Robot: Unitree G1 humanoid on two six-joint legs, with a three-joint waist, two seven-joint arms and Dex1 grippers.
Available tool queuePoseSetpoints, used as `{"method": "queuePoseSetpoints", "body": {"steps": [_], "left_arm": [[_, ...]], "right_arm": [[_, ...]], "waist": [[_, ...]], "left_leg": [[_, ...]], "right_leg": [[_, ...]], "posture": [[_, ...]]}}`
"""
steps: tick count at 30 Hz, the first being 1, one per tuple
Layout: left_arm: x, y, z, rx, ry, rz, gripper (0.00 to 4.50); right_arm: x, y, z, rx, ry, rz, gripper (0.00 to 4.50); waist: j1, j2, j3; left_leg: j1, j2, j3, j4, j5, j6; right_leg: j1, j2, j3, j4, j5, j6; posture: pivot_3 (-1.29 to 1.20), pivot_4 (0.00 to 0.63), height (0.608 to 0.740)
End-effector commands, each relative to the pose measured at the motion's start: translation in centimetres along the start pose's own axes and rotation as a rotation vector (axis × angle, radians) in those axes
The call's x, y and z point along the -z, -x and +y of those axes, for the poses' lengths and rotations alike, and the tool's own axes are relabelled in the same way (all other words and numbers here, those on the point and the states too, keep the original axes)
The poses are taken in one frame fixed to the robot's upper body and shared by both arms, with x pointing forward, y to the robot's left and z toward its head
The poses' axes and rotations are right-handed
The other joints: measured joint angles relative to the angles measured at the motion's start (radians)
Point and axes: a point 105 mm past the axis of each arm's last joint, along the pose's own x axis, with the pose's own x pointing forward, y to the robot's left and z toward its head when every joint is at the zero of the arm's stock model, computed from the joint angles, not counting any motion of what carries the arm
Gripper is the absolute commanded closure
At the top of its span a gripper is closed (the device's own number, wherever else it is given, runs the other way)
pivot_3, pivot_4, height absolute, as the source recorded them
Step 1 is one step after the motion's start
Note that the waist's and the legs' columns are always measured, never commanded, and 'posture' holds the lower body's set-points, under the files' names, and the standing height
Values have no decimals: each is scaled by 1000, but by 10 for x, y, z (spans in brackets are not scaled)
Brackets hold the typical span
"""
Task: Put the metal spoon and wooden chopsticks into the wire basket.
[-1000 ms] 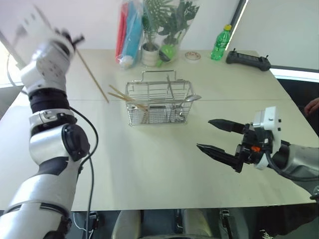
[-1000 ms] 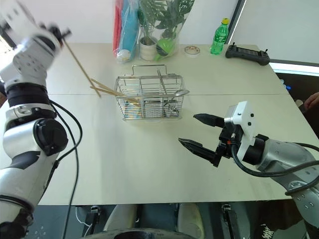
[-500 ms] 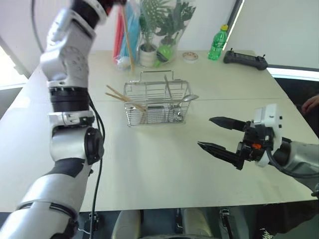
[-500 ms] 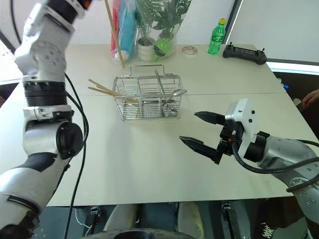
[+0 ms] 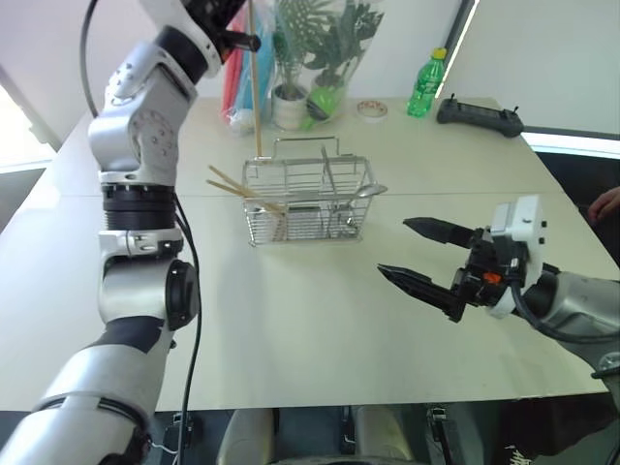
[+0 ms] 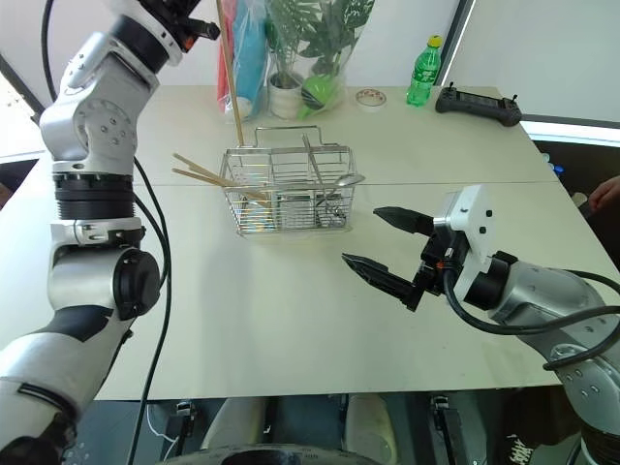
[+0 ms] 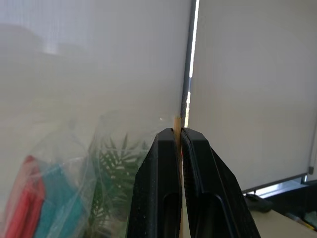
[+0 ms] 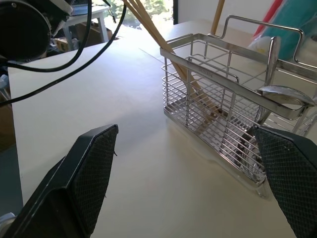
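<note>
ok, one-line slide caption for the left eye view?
Left hand holds one wooden chopstick upright above the wire basket; right hand waits open.

i see a green bottle point(image 5: 427, 83) with a yellow cap at the far edge of the pale table point(image 5: 291, 310), a black controller point(image 5: 481, 116) just right of it, a roll of tape point(image 5: 373, 109), a potted plant point(image 5: 293, 92), and a clear bag of red and blue things point(image 5: 242, 68).
</note>
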Motion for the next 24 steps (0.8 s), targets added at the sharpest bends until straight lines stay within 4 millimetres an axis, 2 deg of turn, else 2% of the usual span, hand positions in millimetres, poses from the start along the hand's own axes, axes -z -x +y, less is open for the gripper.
{"method": "queuePoseSetpoints", "body": {"steps": [1,7,17,20,24], "left_arm": [[-46,-2,2,-1,-54,-131,4416],[-53,0,-2,19,-2,-140,4416],[-26,16,-24,103,32,-34,4416],[-11,21,-29,118,39,26,4416],[21,32,-31,113,11,109,4416]], "right_arm": [[-9,-1,0,-9,36,-31,0],[-9,-3,-1,-18,39,-33,0],[-7,-1,2,-48,37,-7,0],[-6,0,2,-47,34,-4,0],[-6,0,2,-42,26,-5,0]], "waist": [[0,0,0],[3,0,0],[1,0,0],[1,0,0],[1,1,0]], "left_leg": [[0,0,0,0,0,0],[0,0,0,0,0,0],[1,0,0,0,0,0],[1,0,0,0,0,0],[2,0,0,0,0,0]], "right_leg": [[0,0,0,0,0,0],[0,0,0,0,0,0],[0,0,0,1,0,0],[1,0,0,0,0,0],[1,0,0,1,0,0]], "posture": [[0,150,703],[0,150,703],[0,150,703],[0,150,703],[0,150,703]]}}
